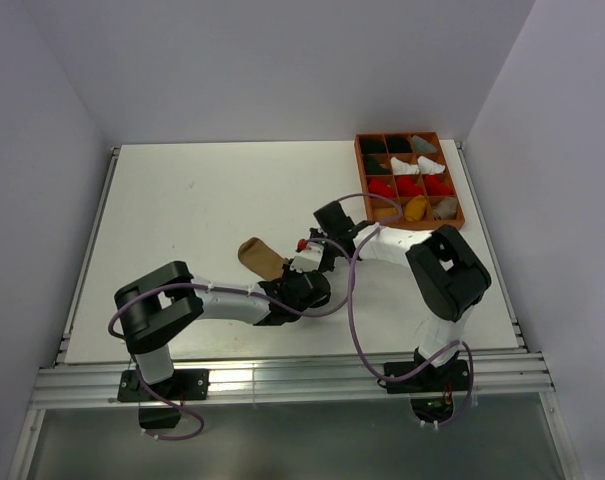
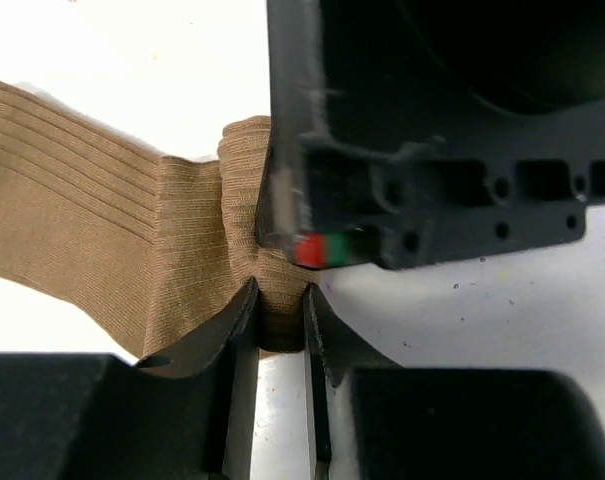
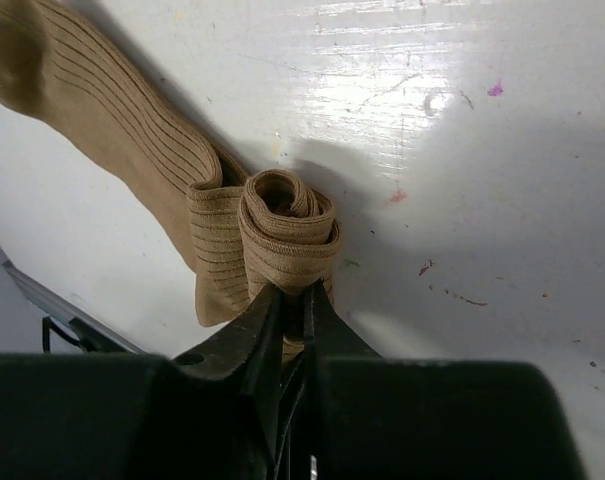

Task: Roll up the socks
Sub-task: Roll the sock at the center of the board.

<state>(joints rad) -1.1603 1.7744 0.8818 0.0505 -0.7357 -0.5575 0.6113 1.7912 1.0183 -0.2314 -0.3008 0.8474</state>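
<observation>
One tan ribbed sock (image 1: 259, 257) lies mid-table, its near end wound into a small roll (image 3: 287, 225) with the rest flat (image 2: 82, 220). My left gripper (image 2: 280, 297) is shut on the end of the roll. In the overhead view the left gripper (image 1: 300, 282) sits just right of the sock. My right gripper (image 3: 293, 292) pinches the lower edge of the roll, its jaws nearly together with fabric between them. It meets the left gripper from the far side (image 1: 320, 246). The sock's cuff is hidden.
An orange compartment tray (image 1: 359, 170) stands at the back right with black, white, grey, red and yellow sock bundles. The right gripper's black body (image 2: 432, 150) hangs close over the left gripper. The table's near rail (image 1: 282, 380) runs along the front.
</observation>
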